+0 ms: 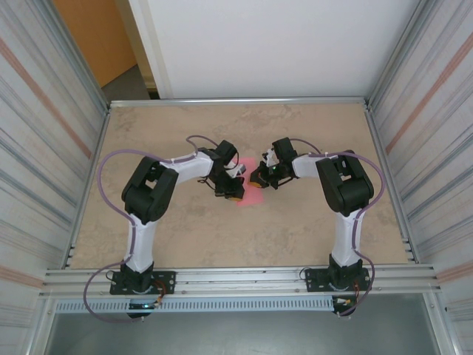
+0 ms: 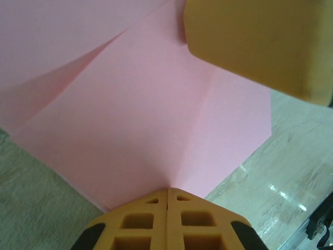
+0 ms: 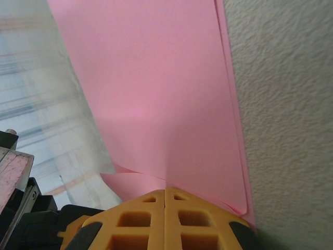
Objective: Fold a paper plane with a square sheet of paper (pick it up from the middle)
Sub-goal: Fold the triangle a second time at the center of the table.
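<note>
As the pink sheet (image 2: 135,120) lay between them, left gripper (image 2: 167,192) and right gripper (image 3: 165,191) were pressed down onto it

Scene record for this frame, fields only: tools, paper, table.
left tool: shut, pressing on the pink paper
right tool: shut on the same sheet
fold state: partly folded, with creases and overlapping flaps visible
location: mid table, between the two tools
plane: not yet formed
</note>
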